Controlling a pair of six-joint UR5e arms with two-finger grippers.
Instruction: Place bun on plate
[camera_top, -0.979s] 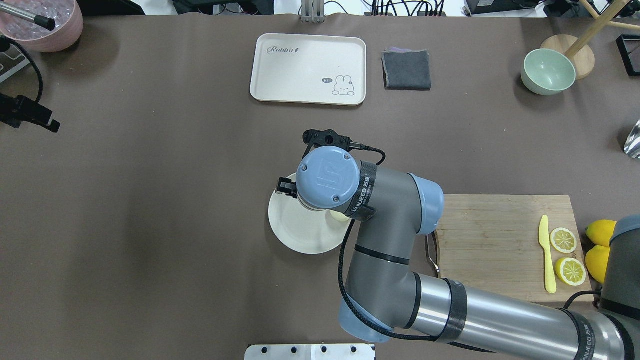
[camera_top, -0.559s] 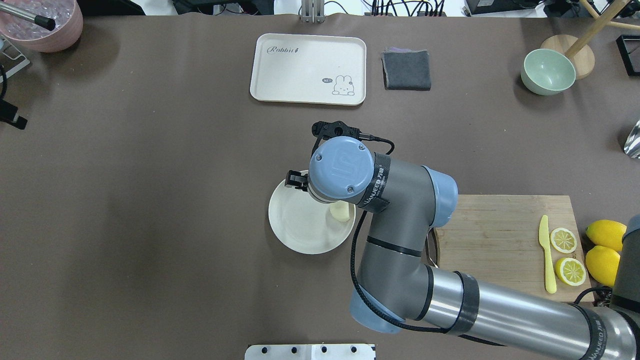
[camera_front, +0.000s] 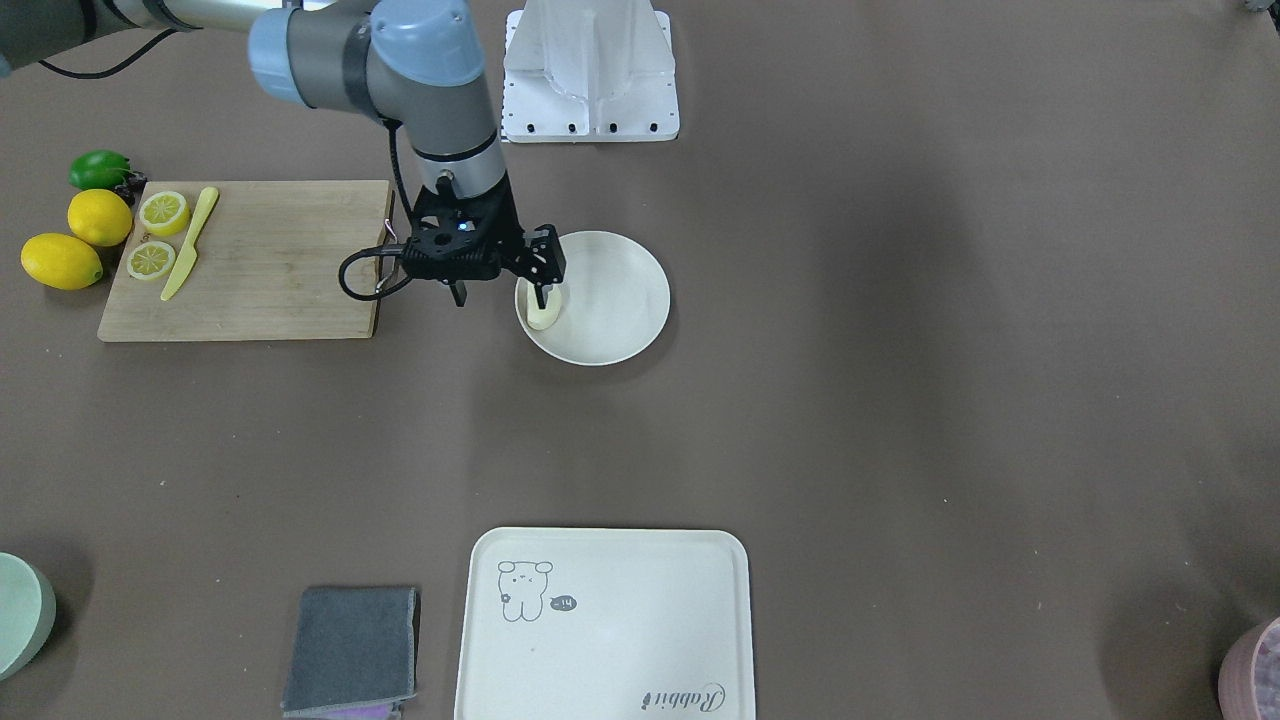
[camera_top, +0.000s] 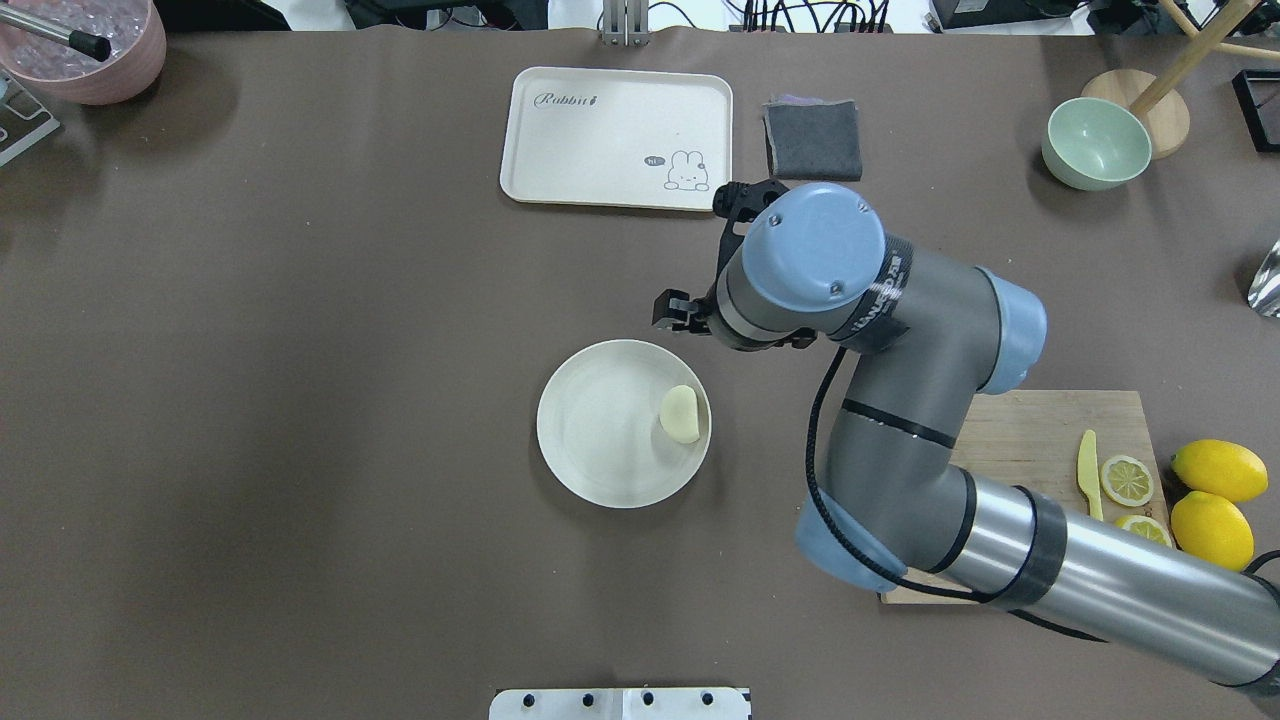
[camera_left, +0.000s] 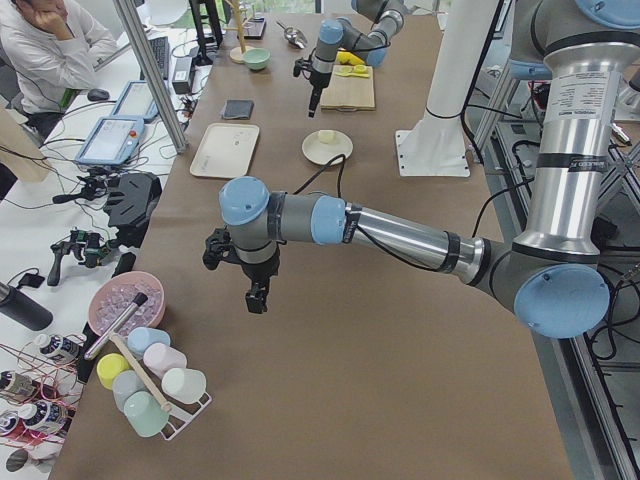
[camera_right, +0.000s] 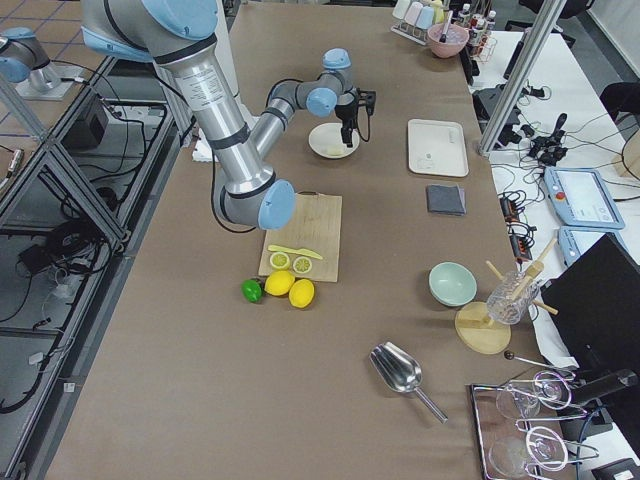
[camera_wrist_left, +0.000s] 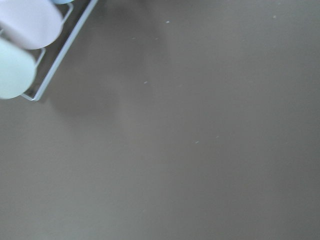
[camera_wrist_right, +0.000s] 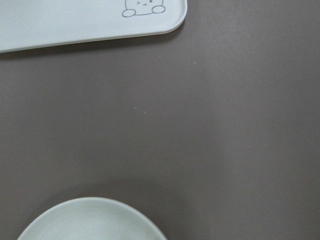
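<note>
The round off-white plate (camera_top: 610, 450) sits at the table's middle. The pale bun (camera_top: 680, 414) lies on its right side, close to the rim, with nothing touching it. In the front view the bun (camera_front: 540, 319) shows at the left edge of the plate (camera_front: 625, 300). My right gripper (camera_front: 500, 296) hangs open and empty above the plate's edge; one finger (camera_top: 672, 309) pokes out from under the wrist. The right wrist view shows only the plate's rim (camera_wrist_right: 95, 212), a corner of the rabbit tray and bare table. My left gripper (camera_left: 255, 296) shows only in the left side view; it is empty, but I cannot tell whether it is open or closed.
The rabbit tray (camera_top: 617, 138) and a grey cloth (camera_top: 813, 139) lie at the back, with a green bowl (camera_top: 1096, 143) at the back right. A wooden cutting board (camera_top: 1020, 440) with lemon slices, a yellow knife and lemons (camera_top: 1215, 470) is at the right. A cup rack (camera_left: 150, 385) stands near the left gripper.
My right arm rose off the plate and swung back and to the right, leaving the bun uncovered on the plate. The left arm's black part left the overhead view's left edge.
</note>
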